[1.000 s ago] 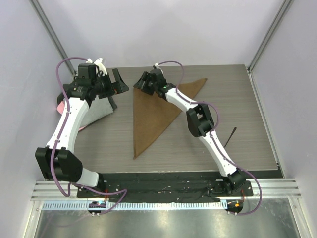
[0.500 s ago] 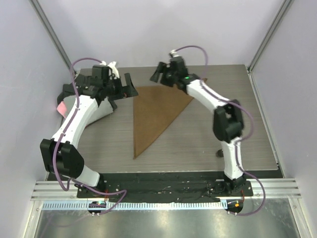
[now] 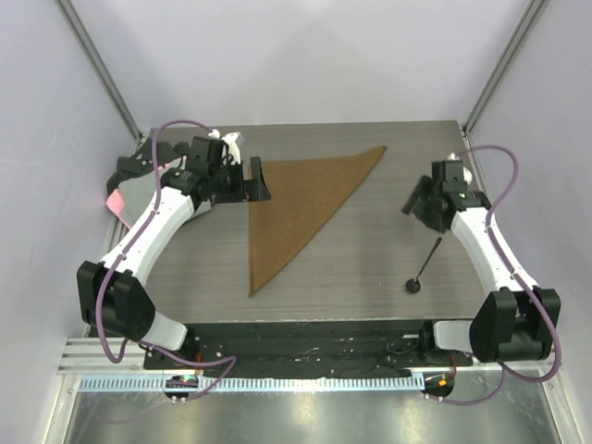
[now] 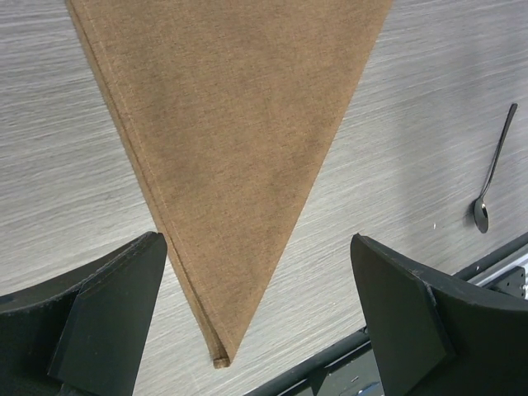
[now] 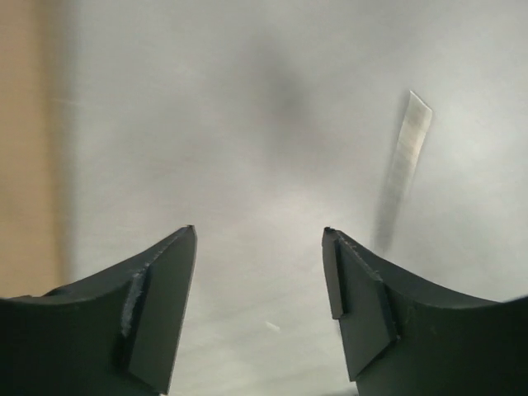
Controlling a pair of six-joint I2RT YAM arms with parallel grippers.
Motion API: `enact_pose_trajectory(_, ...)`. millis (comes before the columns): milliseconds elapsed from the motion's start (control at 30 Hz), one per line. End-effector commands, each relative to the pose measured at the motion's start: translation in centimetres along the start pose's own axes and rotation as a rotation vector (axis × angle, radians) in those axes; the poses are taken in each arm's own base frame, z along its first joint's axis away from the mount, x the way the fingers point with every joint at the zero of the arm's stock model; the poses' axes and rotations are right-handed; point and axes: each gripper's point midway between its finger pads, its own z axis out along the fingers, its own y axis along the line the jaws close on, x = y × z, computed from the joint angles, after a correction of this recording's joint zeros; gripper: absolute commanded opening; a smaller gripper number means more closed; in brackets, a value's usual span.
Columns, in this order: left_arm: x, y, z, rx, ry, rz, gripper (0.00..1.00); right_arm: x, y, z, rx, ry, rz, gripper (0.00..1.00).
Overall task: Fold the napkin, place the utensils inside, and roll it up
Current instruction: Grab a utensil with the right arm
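Nearest us, the utensil (image 3: 424, 266) lies on the counter (image 3: 351, 268) at the right, its head toward the near edge, touching nothing. The napkin (image 3: 291, 208) lies flat mid-counter as a folded triangle, its tip pointing near. Beyond the utensil's handle, the right fingers (image 3: 413, 198) hover spread over bare counter, holding nothing. Their wrist view is blurred, and we cannot identify a pale streak (image 5: 404, 165) there. The left fingers (image 3: 262, 191) stand wide apart and empty by the napkin's far left corner. A grey cloth (image 3: 125, 196) lies mostly hidden under the left arm.
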Motion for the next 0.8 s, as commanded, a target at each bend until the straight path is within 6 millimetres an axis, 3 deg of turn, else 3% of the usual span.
enact_pose_trajectory(0, -1.6, -1.1, -1.6, 0.033, -0.061, 0.034, 1.00, 5.1, -6.5, 0.2, 0.156, 0.142, 0.082, 0.68)
enact_pose_trajectory(67, -1.4, -1.6, -1.5, 0.060, -0.055, 0.027, 1.00, 6.9, -7.8, 1.0, 0.195, 0.191, 0.095, 0.63)
enact_pose_trajectory(300, -1.4, -2.4, -1.7, 0.104, -0.057, 0.017, 1.00, 10.7, -9.7, 2.8, 0.249, 0.280, 0.092, 0.54)
enact_pose_trajectory(567, -1.4, -2.6, -1.7, 0.114, -0.053, 0.013, 1.00, 11.4, -10.7, 4.2, 0.299, 0.279, 0.092, 0.46)
enact_pose_trajectory(767, -1.3, -2.6, -1.6, 0.113, -0.046, 0.014, 1.00, 13.3, -11.6, 5.6, 0.328, 0.317, 0.094, 0.39)
